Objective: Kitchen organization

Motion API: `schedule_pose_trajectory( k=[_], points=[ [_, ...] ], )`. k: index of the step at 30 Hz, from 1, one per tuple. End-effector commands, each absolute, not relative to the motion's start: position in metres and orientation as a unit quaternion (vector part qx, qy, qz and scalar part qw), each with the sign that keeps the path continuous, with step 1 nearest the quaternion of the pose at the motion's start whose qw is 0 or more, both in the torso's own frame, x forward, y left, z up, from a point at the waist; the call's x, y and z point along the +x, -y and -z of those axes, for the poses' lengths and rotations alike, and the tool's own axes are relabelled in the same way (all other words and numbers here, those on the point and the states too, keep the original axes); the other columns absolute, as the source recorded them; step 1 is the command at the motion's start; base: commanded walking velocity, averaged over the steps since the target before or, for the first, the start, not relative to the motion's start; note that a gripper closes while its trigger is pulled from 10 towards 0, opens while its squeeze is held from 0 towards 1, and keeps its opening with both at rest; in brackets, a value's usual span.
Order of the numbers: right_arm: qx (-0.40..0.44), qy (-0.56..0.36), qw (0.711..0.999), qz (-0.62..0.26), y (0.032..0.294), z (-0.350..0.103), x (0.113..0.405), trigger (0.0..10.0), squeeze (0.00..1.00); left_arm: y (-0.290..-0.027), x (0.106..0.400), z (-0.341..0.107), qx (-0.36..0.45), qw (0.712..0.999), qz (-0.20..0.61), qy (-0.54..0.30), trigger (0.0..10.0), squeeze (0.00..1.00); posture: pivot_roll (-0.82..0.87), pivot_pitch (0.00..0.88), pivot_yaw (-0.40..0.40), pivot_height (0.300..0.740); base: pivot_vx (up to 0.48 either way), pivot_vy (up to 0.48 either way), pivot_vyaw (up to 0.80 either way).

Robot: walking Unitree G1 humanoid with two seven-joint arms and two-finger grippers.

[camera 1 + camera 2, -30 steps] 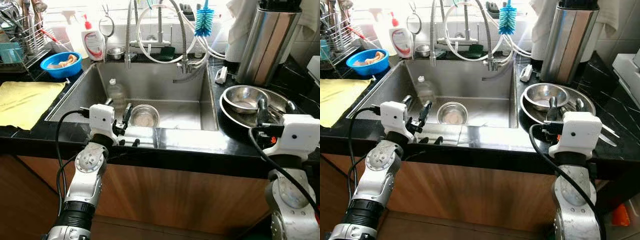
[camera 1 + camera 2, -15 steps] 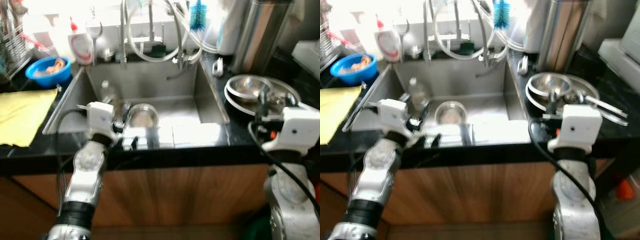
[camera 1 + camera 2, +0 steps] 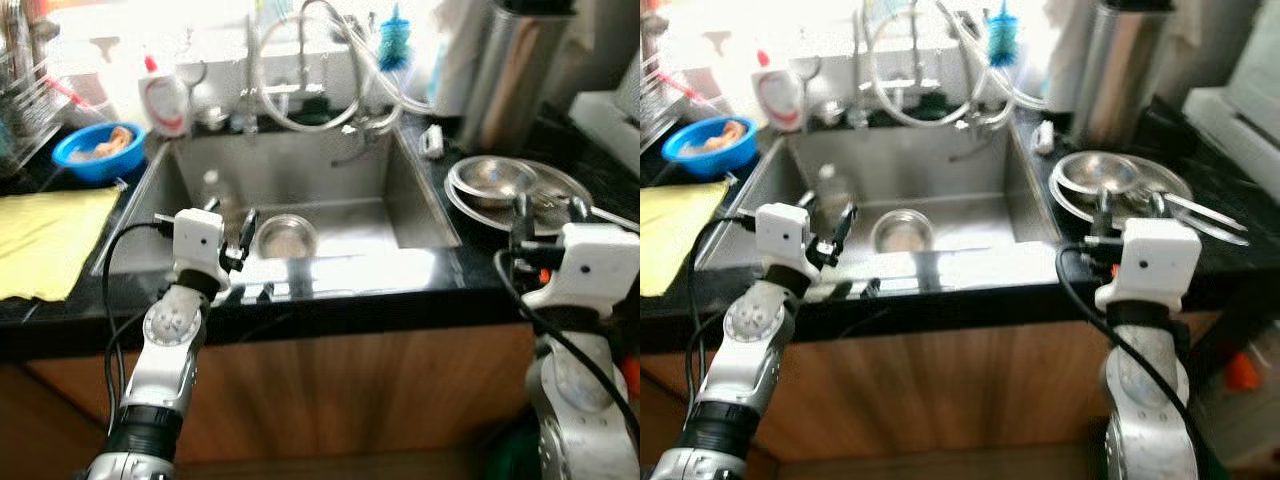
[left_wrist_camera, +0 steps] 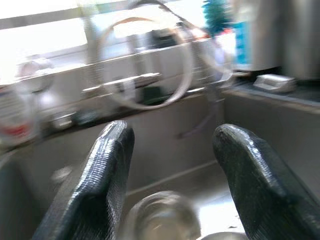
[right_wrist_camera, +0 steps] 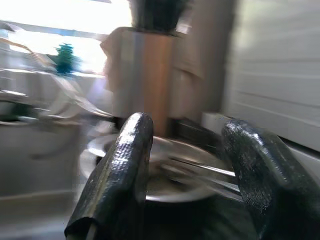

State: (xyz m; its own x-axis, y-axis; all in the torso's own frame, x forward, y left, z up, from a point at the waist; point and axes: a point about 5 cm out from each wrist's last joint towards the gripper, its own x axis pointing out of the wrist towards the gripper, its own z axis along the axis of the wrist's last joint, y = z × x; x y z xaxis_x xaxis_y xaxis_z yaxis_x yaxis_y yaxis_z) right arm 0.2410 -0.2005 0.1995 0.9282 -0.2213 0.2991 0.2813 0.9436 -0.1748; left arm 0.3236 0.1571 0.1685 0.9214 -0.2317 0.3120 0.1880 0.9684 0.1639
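A black counter (image 3: 60, 310) runs across the scene with a steel sink (image 3: 300, 165) sunk into its middle; in the basin a small steel bowl (image 3: 286, 236) sits on the floor with a clear plastic bottle (image 3: 213, 190) standing upright just beside it, toward the robot's left. Behind the sink a faucet with looped hoses (image 3: 300, 70) rises, a white soap bottle (image 3: 165, 95) stands at the back corner, and a blue bottle brush (image 3: 392, 45) pokes up nearby. Left of the sink a yellow cloth (image 3: 45, 235) lies flat on the counter, and beyond it a blue bowl (image 3: 95, 150) holds something pale and orange that is too blurred to name. Right of the sink a tall steel canister (image 3: 520, 75) stands behind a wide steel dish (image 3: 555, 190) with a smaller steel bowl (image 3: 490, 175) nested in it; long utensils lie across the dish. The left gripper (image 3: 232, 222) hangs over the sink's front edge, its fingers apart, and its wrist view looks past them at the sink's back wall and the looped hoses. The right gripper (image 3: 545, 210) hovers at the near rim of the dish, fingers likewise spread, and its wrist view shows the utensils (image 5: 200, 170) close up.
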Motion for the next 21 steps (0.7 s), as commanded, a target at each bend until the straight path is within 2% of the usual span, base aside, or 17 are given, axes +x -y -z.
schedule_pose_trajectory(
  k=[1, 21],
  points=[
    [-0.111, 0.15, 0.973, 0.137, 0.2029, -0.205, 0.2382, 10.0, 0.0, -0.1509, 0.3245, -0.1729, 0.069, 0.975, 0.117, 0.176, 10.0, 0.0, -0.1, 0.0, 0.069, 0.74, 0.0, 0.0, -0.65],
    [-0.115, 0.146, 0.974, 0.131, 0.2107, -0.204, 0.2392, 10.0, 0.0, -0.1491, 0.3234, -0.1717, 0.073, 0.974, 0.123, 0.175, 10.0, 0.0, -0.1, 0.0, 0.067, 0.74, 0.0, 0.0, -0.03]
  ],
)
